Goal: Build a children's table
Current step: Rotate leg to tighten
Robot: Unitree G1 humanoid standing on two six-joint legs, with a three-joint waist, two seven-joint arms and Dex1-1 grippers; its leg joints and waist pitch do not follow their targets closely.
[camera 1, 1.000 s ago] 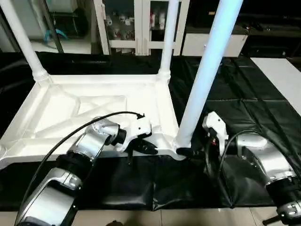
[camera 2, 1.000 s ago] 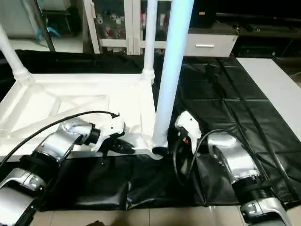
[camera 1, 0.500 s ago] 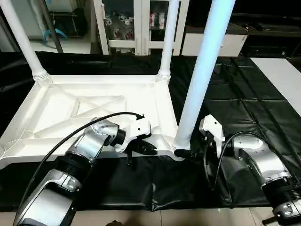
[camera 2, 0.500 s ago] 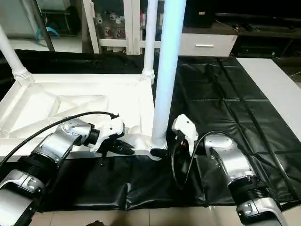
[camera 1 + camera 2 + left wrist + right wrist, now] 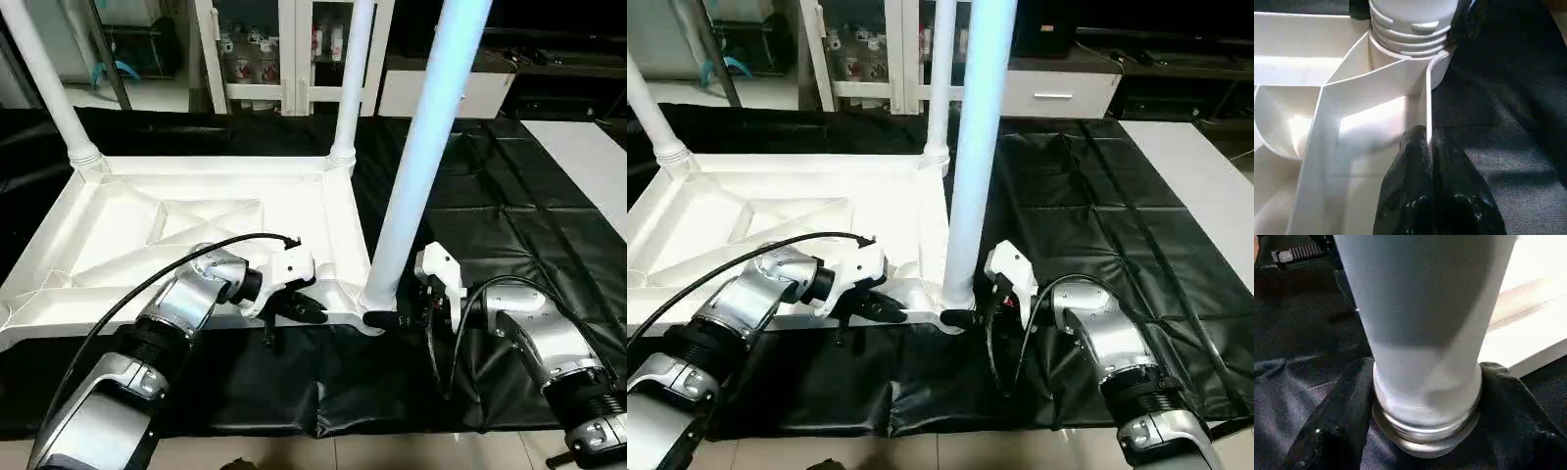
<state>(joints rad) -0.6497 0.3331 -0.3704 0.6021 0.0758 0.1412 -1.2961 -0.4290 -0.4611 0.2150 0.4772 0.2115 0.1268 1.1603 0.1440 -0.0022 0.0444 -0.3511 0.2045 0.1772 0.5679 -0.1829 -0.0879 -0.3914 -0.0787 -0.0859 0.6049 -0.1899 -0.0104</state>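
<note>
Writing: none can be read on the white parts, the black sheet or the cabinet.
Tabletop [image 5: 196,220]: white plastic, lying underside up at the 9 to 10 o'clock part of the head view, its X ribs facing up, on a black sheet [image 5: 509,225].
Far-left leg [image 5: 44,83]: a white tube standing in the corner socket at 10 o'clock.
Left tool [image 5: 312,311]: black fingers [image 5: 1415,196] clenched together on the tabletop's near rim, pinching the thin wall just beside the near-right corner socket.
Far-right leg [image 5: 351,78]: upright in its socket at 12 o'clock.
Near leg [image 5: 421,157]: a thick white tube standing in the near-right corner socket, leaning slightly to 1 o'clock; its ribbed collar [image 5: 1413,29] sits at the socket mouth.
Right tool [image 5: 397,319]: its black fingers [image 5: 1332,431] flank the base of the near leg on both sides, pressed against it in the wrist view.
Surface: creased black sheet over a pale tiled floor [image 5: 323,452]; a flat white board [image 5: 588,162] at 2 o'clock.
Room: a white-framed glass cabinet [image 5: 284,49] with small objects at 12 o'clock.
</note>
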